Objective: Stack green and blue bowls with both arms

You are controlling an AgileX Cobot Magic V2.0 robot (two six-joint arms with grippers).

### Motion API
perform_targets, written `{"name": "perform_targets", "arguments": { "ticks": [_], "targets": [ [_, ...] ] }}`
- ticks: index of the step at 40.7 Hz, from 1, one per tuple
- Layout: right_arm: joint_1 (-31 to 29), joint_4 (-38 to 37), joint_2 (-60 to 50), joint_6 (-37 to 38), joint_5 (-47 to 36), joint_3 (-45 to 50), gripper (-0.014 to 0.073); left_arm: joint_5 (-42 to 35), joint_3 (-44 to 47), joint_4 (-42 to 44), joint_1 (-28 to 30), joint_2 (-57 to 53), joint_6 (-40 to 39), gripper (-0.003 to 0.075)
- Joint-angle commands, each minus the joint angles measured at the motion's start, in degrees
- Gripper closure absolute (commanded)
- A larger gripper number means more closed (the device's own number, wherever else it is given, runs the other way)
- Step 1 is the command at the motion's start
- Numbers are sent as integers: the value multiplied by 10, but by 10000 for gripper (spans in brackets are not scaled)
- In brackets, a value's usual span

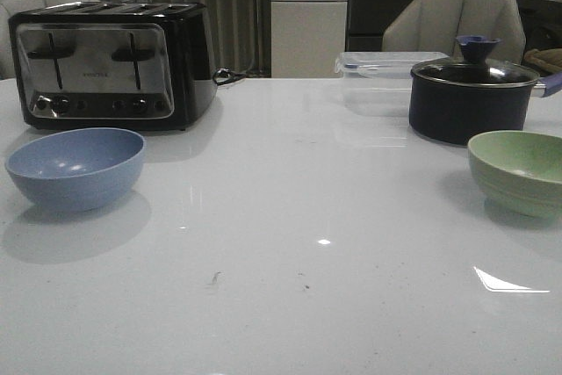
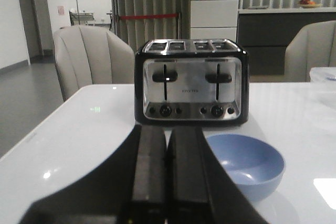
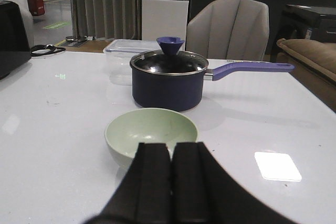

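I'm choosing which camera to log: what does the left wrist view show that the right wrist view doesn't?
Only the left wrist view: the blue bowl, the toaster's front and the closed left claw. Only the right wrist view: the green bowl, the lidded saucepan, a clear container and the closed right claw. Both: the white table.

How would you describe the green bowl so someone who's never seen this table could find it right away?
Find the dark lidded pot with the purple handle, at the table's right side. The green bowl sits just in front of it, nearer the table's front edge. It is pale sage and open-topped, unlike the dusty blue bowl far left by the toaster.
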Motion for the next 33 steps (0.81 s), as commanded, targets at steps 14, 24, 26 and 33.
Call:
{"name": "perform_targets", "arguments": {
  "ticks": [14, 24, 26, 33],
  "targets": [
    [-3, 7, 64, -5, 145, -257, 496, 61, -249, -14, 1, 45, -4, 627],
    [-3, 7, 183, -5, 253, -387, 496, 229, -396, -14, 1, 160, -4, 627],
    [-3, 7, 205, -5, 272, -403, 496, 256, -412, -14, 1, 183, -4, 627],
    [-3, 7, 273, -5, 303, -422, 496, 327, -422, -14, 1, 244, -4, 627]
  ]
}}
